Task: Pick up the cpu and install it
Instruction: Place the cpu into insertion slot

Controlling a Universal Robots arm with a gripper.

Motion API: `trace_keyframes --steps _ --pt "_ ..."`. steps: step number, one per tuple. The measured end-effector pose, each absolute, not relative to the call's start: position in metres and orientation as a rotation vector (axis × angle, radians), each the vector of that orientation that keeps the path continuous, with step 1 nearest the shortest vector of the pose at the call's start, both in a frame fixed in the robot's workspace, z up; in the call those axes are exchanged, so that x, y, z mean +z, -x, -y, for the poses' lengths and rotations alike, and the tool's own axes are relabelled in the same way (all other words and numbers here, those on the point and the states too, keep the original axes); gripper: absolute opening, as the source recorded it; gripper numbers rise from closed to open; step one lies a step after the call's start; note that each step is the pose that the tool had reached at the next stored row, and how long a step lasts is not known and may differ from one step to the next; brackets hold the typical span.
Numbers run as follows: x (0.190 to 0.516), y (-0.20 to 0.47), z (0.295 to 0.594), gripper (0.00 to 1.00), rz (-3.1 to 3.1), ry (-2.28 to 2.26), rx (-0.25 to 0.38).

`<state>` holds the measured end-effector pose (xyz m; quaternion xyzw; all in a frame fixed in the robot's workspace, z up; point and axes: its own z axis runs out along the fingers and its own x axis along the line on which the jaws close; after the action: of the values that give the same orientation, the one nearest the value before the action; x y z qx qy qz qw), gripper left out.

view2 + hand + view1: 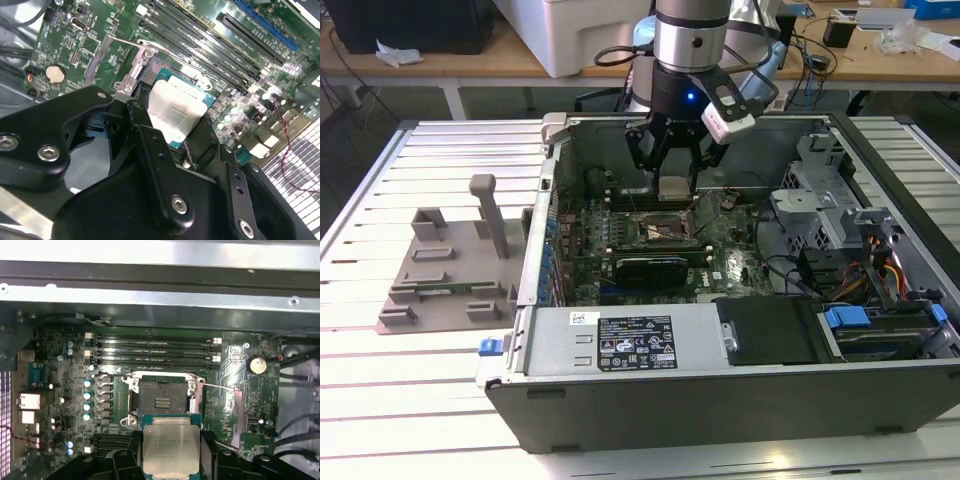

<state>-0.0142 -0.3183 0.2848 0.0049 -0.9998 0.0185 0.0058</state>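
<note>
- We see the cpu (171, 447) as a flat square chip with a silver-grey metal lid on a thin green rim.
- The gripper (676, 183) has its black fingers clamped on two opposite edges of the chip. It holds the chip in the air just above the open socket (160, 400), not yet seated.
- The computer case (720, 395) lies open side up. Inside it is the green motherboard (60, 355), which carries the socket.
- We count one cpu, one socket, four long dark memory slots (155, 350) beside the socket, and one round coin battery (257, 365).
</note>
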Motion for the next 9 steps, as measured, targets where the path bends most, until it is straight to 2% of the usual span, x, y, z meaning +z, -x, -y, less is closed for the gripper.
trace_keyframes --steps 9 --pt "0.2847 0.0142 0.3183 0.55 3.114 0.275 0.056"
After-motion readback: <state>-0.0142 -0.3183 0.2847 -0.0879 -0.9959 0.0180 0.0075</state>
